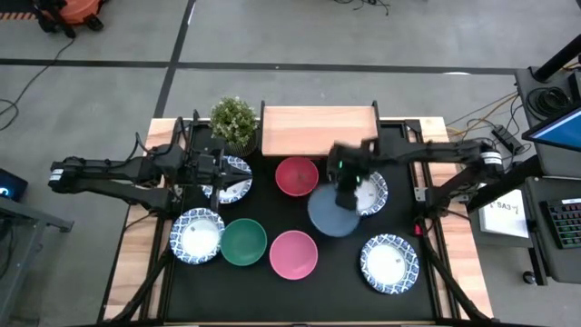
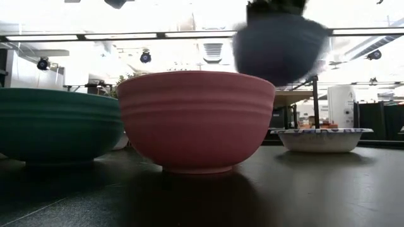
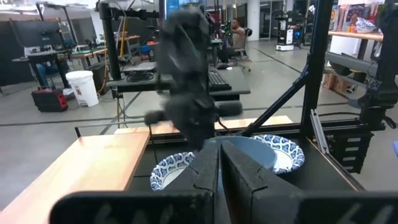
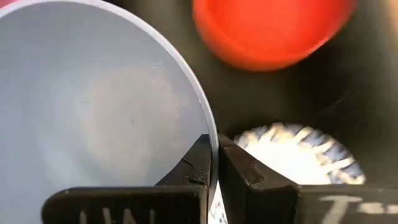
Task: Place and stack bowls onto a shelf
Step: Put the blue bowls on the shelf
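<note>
A: How far along does the stacking look?

B: Barely begun, I'd judge. The low light-wood shelf [image 1: 318, 130] at the table's far edge carries nothing, and all eight bowls are off it. The black tabletop with wooden borders [image 1: 145, 272] holds seven of them.

A: And the eighth?

B: The solid blue round bowl [image 1: 331, 213] is up in the air, as the low view shows, pinched at its rim by the right gripper [image 4: 214, 163], one finger inside the wall and one outside. It hangs between the solid red bowl [image 1: 297, 176] and a white bowl with a blue-patterned rim [image 1: 370, 193], partly over that one.

A: What about the other arm?

B: The left gripper [image 3: 219, 163] waits with its fingers pressed together on nothing, over another white patterned bowl [image 1: 231, 179] at the left.

A: Anything in the way?

B: The red bowl sits just in front of the shelf, near the carry path. The small potted green plant [image 1: 234, 120] stands just beside the shelf's left end. The green bowl [image 1: 243, 242], pink bowl [image 1: 293, 253] and two more patterned bowls [image 1: 196, 235] [image 1: 389, 263] line the near side, well clear.
</note>
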